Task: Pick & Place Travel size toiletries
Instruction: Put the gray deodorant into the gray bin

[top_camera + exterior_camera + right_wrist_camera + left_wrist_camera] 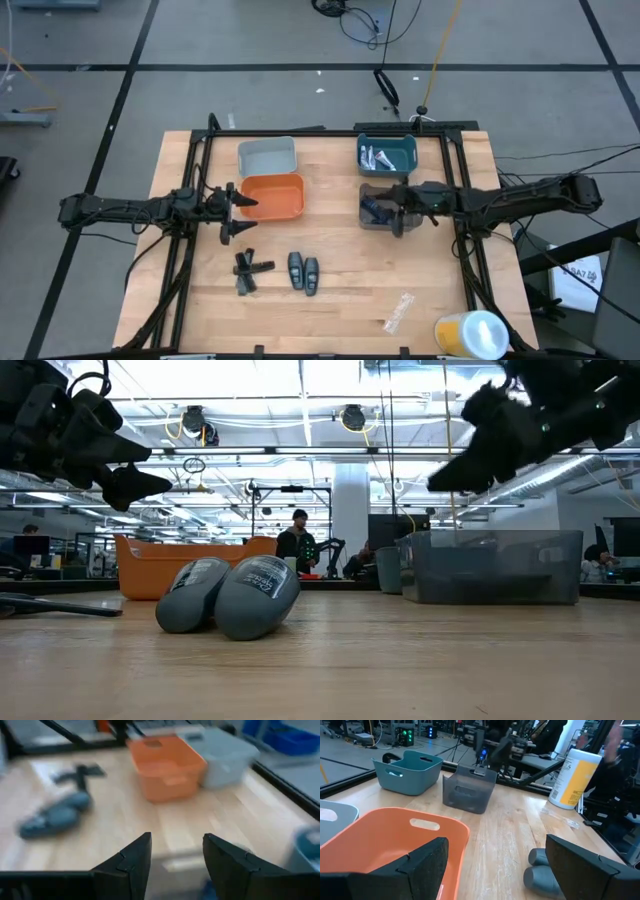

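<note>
Two dark grey oval pieces [303,272] [230,595] lie side by side on the wooden table. To their left lie thin black stick pieces [248,271], crossed. Silvery-white tubes [377,156] lie in the teal bin [405,150], and dark blue tubes [372,208] lie in the dark grey bin [380,222]. My right gripper [398,207] [177,851] hangs open above the dark grey bin, with nothing between its fingers. My left gripper [243,215] [495,870] waits open beside the orange bin [272,195], above the table.
A light grey bin [267,155] stands behind the orange one. A clear wrapper [398,312] and a yellow-and-white cylinder [470,333] lie near the front right corner. Bare wood stretches between the two rows of bins and along the front edge. People stand in the room beyond.
</note>
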Tool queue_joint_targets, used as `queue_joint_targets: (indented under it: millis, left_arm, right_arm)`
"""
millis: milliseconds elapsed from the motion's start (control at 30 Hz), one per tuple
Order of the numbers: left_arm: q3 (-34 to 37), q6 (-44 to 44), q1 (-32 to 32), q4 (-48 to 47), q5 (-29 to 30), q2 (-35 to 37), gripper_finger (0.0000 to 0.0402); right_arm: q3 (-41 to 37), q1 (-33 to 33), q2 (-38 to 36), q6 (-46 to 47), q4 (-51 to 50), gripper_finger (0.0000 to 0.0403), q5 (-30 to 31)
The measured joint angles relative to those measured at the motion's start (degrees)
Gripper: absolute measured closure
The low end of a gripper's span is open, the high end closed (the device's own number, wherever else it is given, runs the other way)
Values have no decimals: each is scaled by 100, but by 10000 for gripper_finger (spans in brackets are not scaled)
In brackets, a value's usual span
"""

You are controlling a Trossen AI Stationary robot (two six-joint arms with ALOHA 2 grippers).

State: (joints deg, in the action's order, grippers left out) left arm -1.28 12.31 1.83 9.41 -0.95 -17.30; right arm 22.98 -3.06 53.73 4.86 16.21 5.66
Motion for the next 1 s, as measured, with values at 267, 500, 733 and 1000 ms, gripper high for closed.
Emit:
queue_joint_targets:
  millis: [267,500,733,1000]
  left_arm:
    - [2,13,2,138,0,0,73]
    - [2,502,0,196,4,0,73]
    - [2,749,0,483,9,2,73]
    - [2,1110,0,481,153,0,73]
  right_arm:
    - [0,714,705,-342,1440,234,-249]
    - [0,889,1230,-438,2257,238,-595]
    - [0,880,1637,-459,2533,240,-582]
    - [0,878,2024,-555,3219,243,-580]
